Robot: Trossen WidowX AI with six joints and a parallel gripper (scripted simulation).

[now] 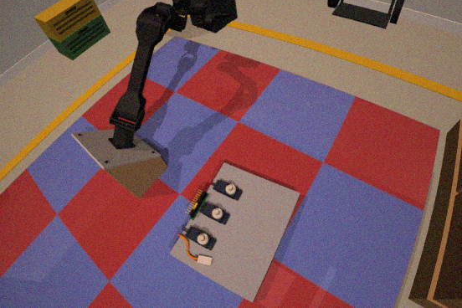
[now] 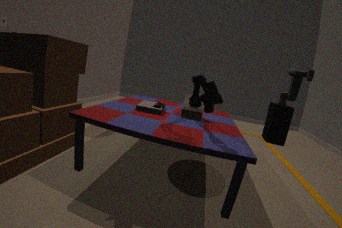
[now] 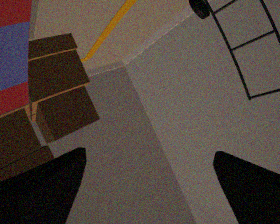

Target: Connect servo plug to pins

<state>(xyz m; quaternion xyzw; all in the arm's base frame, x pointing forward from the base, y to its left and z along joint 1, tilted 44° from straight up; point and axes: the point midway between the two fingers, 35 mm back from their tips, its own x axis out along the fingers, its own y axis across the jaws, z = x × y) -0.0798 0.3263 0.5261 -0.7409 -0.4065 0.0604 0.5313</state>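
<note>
Pickup stage, white rectangular plug (image 1: 204, 259) ungrasped; jaws released, wide apart; needed lowering toward plug.

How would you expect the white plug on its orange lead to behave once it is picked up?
The plug looks small and blocky, so probably light and rigid. Its lead curves loosely, suggesting it would flex and perhaps tug the plug askew.
</note>
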